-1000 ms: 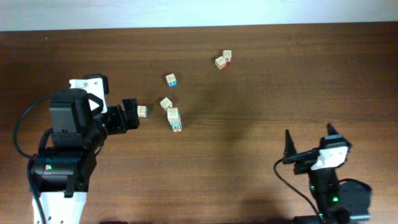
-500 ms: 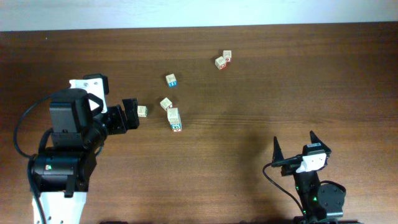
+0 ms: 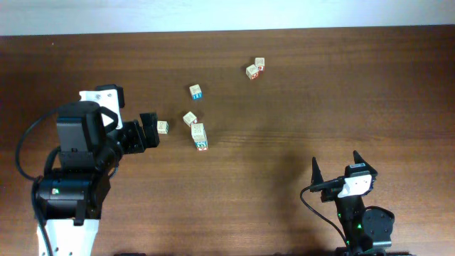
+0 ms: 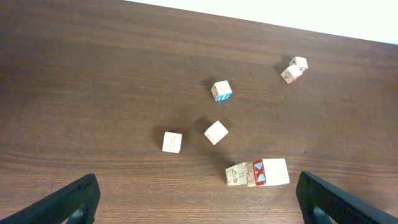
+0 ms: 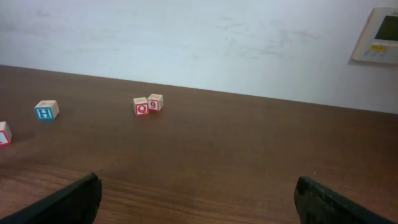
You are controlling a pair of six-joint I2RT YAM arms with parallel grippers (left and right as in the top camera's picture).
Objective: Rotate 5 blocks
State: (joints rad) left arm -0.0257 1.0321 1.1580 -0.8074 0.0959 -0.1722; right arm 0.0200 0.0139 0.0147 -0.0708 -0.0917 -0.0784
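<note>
Several small pale wooden blocks lie scattered on the brown table. One block (image 3: pixel 163 126) lies just right of my left gripper (image 3: pixel 151 129), which is open and empty. Others lie further right: a tilted block (image 3: pixel 190 118), a blue-lettered block (image 3: pixel 196 91) and a short row of blocks (image 3: pixel 200 136). A pair of blocks (image 3: pixel 255 67) sits farther back. In the left wrist view the near block (image 4: pixel 172 142) and the row (image 4: pixel 258 172) lie ahead of the left gripper (image 4: pixel 200 205). My right gripper (image 3: pixel 335 160) stands open at the front right, far from every block. Its wrist view shows the Q and 9 pair (image 5: pixel 148 104) in the distance.
A white wall runs behind the table's far edge (image 5: pixel 249 96), with a wall panel (image 5: pixel 379 34) at the right. The left arm's wrist and gripper fill the front left, the right arm's wrist and gripper the front right.
The right arm has drawn back toward the front edge and shifted left, then held still. The left arm and the blocks have not moved.
</note>
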